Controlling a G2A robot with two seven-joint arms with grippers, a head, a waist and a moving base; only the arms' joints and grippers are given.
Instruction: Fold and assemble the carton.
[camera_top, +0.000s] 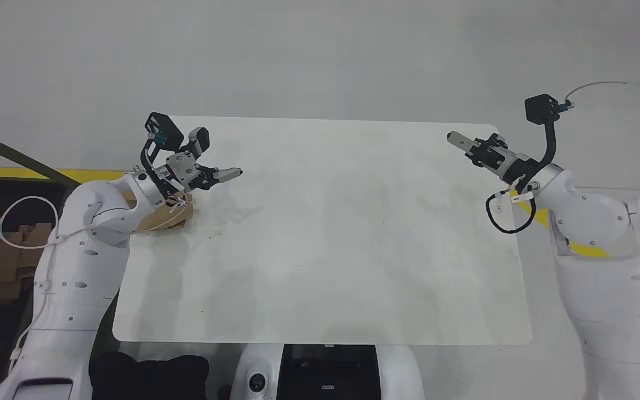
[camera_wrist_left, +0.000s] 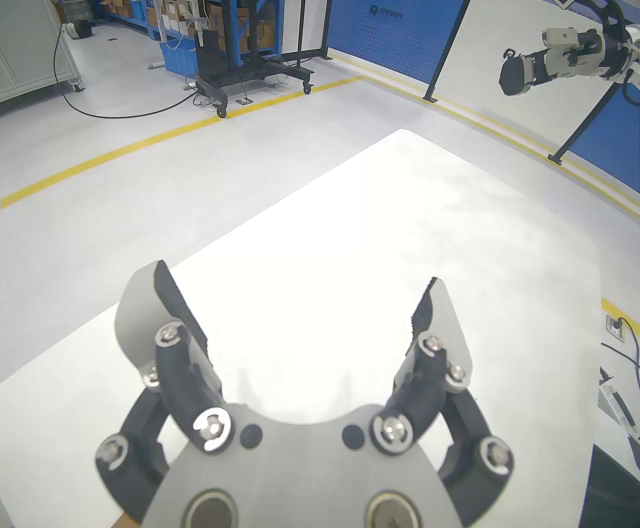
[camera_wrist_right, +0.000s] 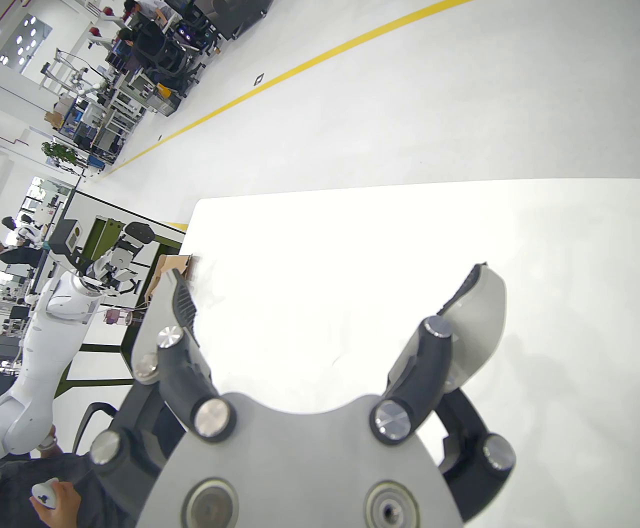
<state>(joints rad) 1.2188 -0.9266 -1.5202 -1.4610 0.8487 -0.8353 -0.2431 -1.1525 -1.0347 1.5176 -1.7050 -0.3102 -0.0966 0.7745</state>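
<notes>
A white table (camera_top: 350, 250) with rounded corners stands on a pale floor marked with yellow lines. The carton (camera_top: 165, 216) is plain brown cardboard at the table's left edge, about halfway along that side. It is tucked beneath the left arm's wrist, so only a strip shows. Seen from the right wrist camera, the carton (camera_wrist_right: 171, 264) sits at the far edge of the table (camera_wrist_right: 400, 240), just past one fingertip. Too little shows to tell which way its long axis runs or which way it faces.

The left gripper (camera_top: 230, 174) hangs just beside the carton, on its inward side, pointing across the table toward the right arm. From its own wrist camera, the left gripper (camera_wrist_left: 297, 292) has its fingers spread wide apart with nothing between them, above bare table (camera_wrist_left: 400, 225).

The right gripper (camera_top: 458, 139) is near the far right corner, well apart from the carton, pointing toward the left arm. In close-up the right gripper (camera_wrist_right: 325, 295) is likewise spread wide and empty.

A blue wall panel (camera_wrist_left: 400, 45) behind the table carries a short line of dark lettering.
</notes>
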